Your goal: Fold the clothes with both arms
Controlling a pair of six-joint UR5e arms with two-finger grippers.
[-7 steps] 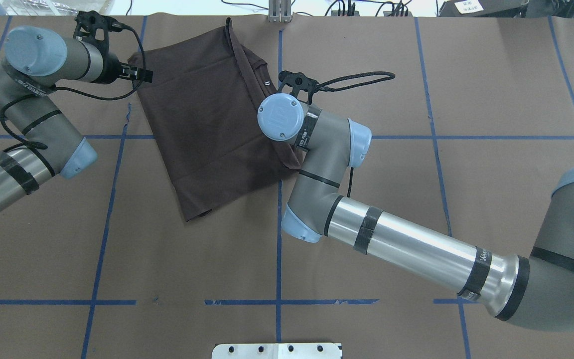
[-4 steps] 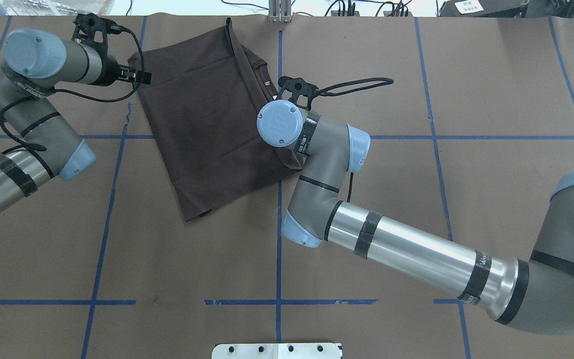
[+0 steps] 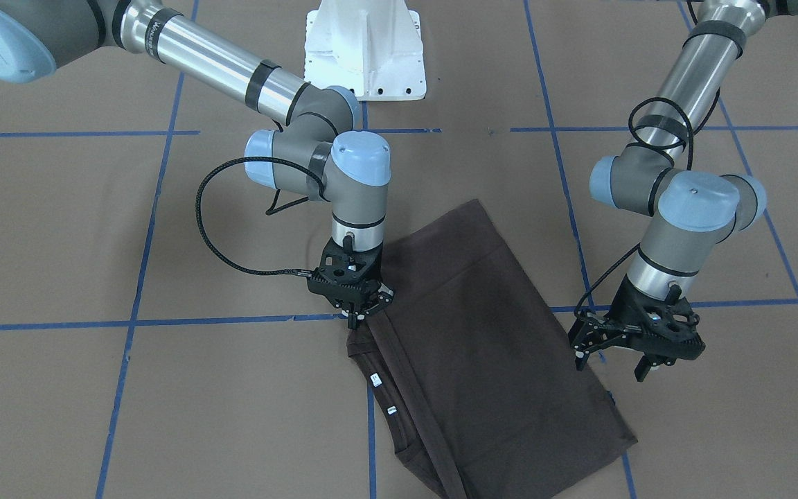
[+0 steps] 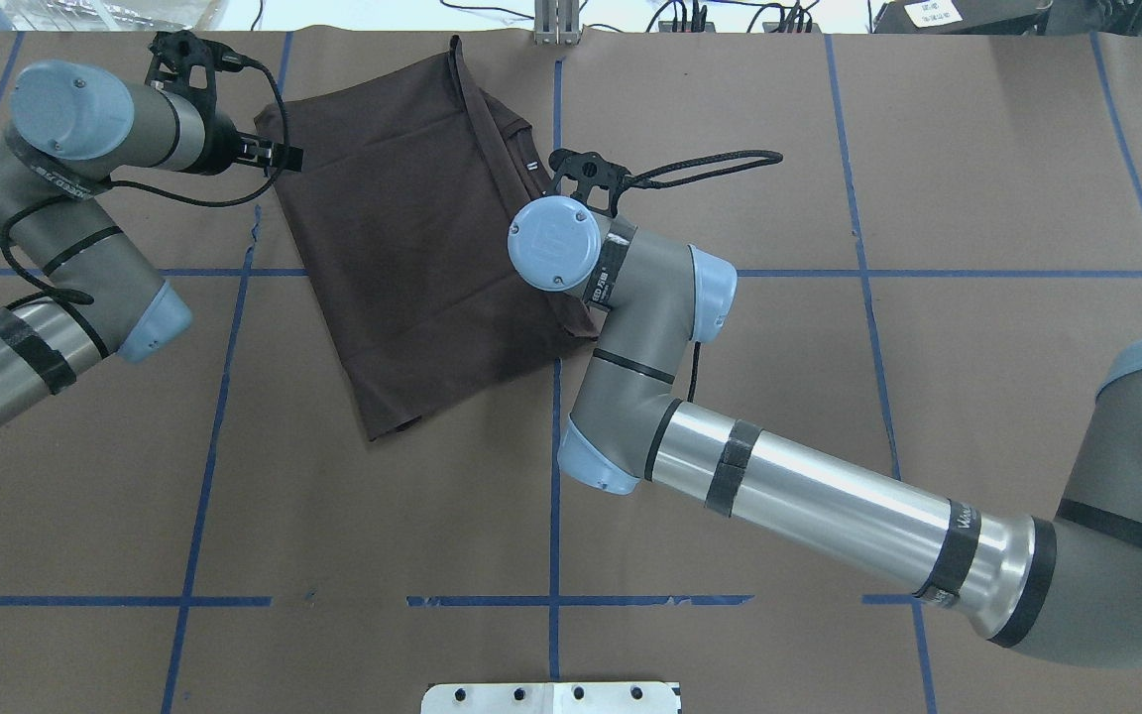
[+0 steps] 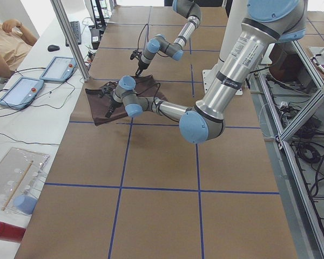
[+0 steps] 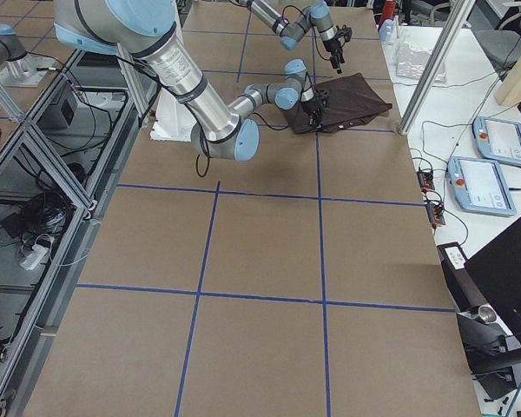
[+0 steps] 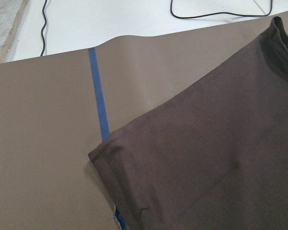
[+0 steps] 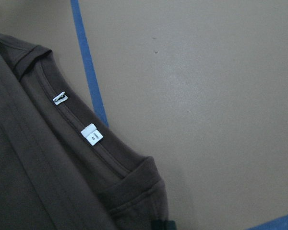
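Note:
The dark brown T-shirt lies folded and flat on the brown table, tilted, near the far edge. Its collar with white neck tags lies along the side nearest my right arm. In the front-facing view my right gripper points down, its fingers shut on the shirt's edge beside the collar. Overhead, its wrist hides it. My left gripper is open and empty, low beside the shirt's opposite edge. Overhead, it sits at the shirt's far-left corner.
Blue tape lines grid the brown table cover. The white pedestal base stands at the robot's side. A metal post and cables stand at the far edge just beyond the shirt. Tablets and an operator are past that edge.
My right wrist has shifted slightly left and toward the robot, still at the collar edge. The left gripper has barely moved. The shirt lies much as before.

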